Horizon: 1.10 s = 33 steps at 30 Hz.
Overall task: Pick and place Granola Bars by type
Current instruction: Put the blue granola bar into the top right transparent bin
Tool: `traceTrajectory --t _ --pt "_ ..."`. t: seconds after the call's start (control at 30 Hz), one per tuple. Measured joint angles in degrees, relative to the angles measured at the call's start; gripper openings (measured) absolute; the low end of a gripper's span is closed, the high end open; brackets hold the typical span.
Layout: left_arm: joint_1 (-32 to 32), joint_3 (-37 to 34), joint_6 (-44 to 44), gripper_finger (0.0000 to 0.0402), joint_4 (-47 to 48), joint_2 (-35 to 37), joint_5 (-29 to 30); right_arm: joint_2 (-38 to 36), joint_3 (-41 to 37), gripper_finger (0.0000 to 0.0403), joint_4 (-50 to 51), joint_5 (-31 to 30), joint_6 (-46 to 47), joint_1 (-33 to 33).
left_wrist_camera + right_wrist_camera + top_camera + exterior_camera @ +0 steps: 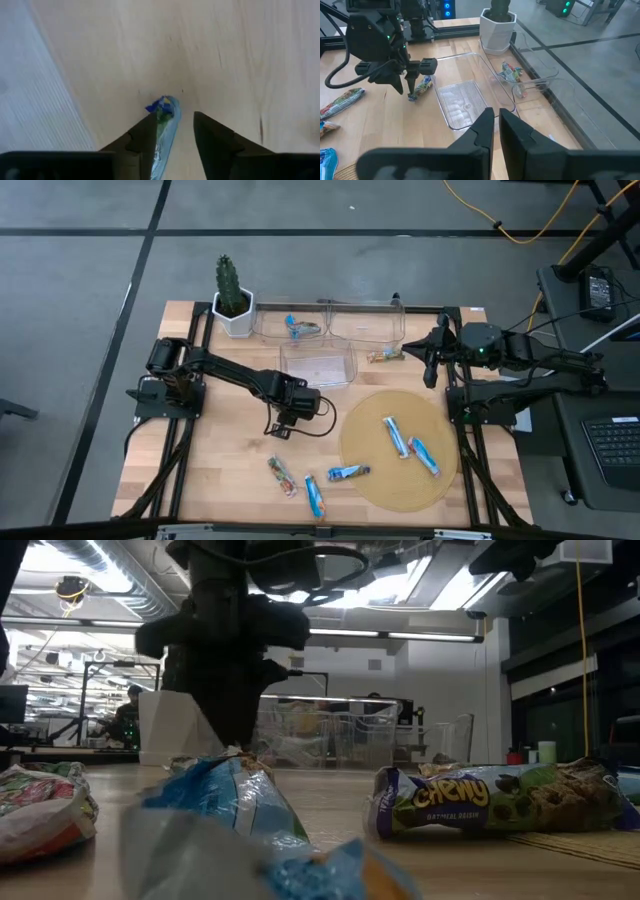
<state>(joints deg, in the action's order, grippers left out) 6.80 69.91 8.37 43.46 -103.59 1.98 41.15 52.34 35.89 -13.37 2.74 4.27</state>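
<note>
My left gripper (174, 131) is open and points down at the table's middle (284, 423). A blue-green foil bar (165, 117) lies flat on the wood, and one of its ends sits between the fingers; the right wrist view shows this bar (422, 86) too. My right gripper (496, 125) is shut on nothing and hovers at the table's far right (432, 360). Three bars lie on the round mat (400, 490), two (283, 476) on the wood near the near edge. One bar (300, 328) is in a far bin, another (385, 356) beside a bin. My left gripper comes from above with its fingers on either side of the bar's end (161, 106). The wrapper lies close along one finger (145, 137); I cannot tell whether they touch. The bar rests on the table.
Three clear bins (318, 364) stand on the far half of the table, with a potted cactus (233, 305) at the far left. In the low view a green Chewy bar (500, 800) and a blue bar (230, 802) lie close in front. Bare wood lies to the left of my left gripper.
</note>
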Motion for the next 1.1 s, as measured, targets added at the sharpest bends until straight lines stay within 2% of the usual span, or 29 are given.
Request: traceTrajectory --t 0.27,0.57,0.93,1.1 --pt "0.36 -1.19 1.02 0.0144 -0.65 0.0 1.85 0.0 0.0 0.0032 0.01 0.0 0.2 -0.02" --pt "0.4 -1.19 1.0 0.0118 -1.46 0.0 1.44 0.0 0.0 0.0032 0.01 0.02 0.22 -0.02" --pt "0.62 -1.1 1.85 0.0118 -2.14 -1.9 2.03 0.0 0.0 0.0032 0.01 0.04 0.24 0.0" --pt "0.63 -1.12 0.2 0.0095 -2.25 -2.1 3.53 0.0 0.0 0.0032 0.01 0.07 0.23 -0.02"
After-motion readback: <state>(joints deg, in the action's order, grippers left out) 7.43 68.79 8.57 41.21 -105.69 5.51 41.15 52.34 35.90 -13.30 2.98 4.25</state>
